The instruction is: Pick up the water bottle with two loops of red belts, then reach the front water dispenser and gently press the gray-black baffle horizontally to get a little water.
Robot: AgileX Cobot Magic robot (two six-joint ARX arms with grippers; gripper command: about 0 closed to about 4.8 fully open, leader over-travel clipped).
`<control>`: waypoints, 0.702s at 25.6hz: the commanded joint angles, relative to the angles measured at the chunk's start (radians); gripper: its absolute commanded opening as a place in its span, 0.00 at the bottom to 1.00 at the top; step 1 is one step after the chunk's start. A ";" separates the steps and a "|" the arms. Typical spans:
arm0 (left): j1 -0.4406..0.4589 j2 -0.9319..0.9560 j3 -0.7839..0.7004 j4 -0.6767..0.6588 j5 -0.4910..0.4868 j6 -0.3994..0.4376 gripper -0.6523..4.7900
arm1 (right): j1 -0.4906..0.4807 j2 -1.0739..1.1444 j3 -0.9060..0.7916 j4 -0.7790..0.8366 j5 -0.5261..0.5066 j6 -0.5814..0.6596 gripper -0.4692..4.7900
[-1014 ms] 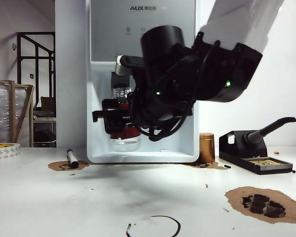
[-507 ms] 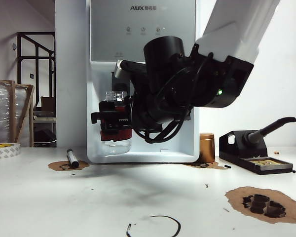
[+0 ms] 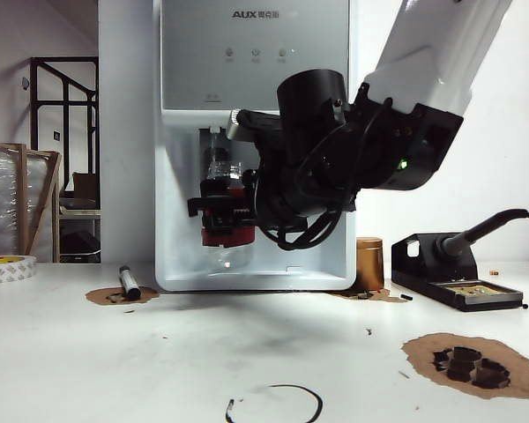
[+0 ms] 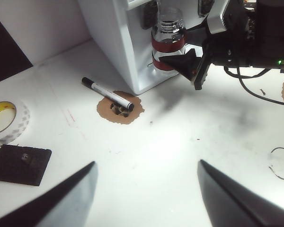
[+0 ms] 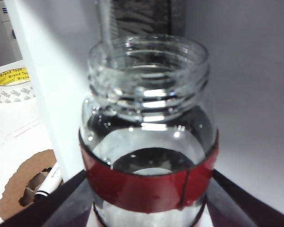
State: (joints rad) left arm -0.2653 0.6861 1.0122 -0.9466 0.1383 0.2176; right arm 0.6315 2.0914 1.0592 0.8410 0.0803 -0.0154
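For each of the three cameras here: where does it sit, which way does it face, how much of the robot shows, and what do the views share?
Exterior view: off the arms, low at table height, facing the water dispenser; shows the right arm with its right pincer shut on the water bottle.
Left wrist view: above the table, looking down past the open left pincer at a marker.
Right wrist view: behind the bottle, facing into the dispenser bay.
Shared: bottle, dispenser and marker in all three.

My white table [image 3: 159, 352], scuffed with brown worn patches, water dispenser [image 3: 256, 53] standing at its back, marker [image 3: 129, 283] on one patch, tape roll [image 3: 7, 268] at the left edge, soldering station [image 3: 454, 278] right, brass-coloured cylinder [image 3: 369, 263] beside the dispenser, black pad [image 4: 20, 164] near the tape.
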 commanded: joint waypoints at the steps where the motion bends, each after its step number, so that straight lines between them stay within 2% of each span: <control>1: -0.001 -0.001 0.005 0.014 0.004 0.003 0.75 | -0.002 -0.008 0.013 0.036 -0.018 -0.001 0.14; 5: -0.001 -0.001 0.005 0.016 0.003 0.003 0.75 | -0.001 -0.008 0.013 0.037 -0.050 0.000 0.14; 18: -0.001 -0.001 0.005 0.016 0.001 0.003 0.75 | 0.024 -0.029 0.012 0.039 -0.051 -0.013 0.13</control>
State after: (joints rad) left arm -0.2653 0.6861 1.0122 -0.9401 0.1379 0.2176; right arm 0.6456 2.0869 1.0595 0.8413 0.0254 -0.0166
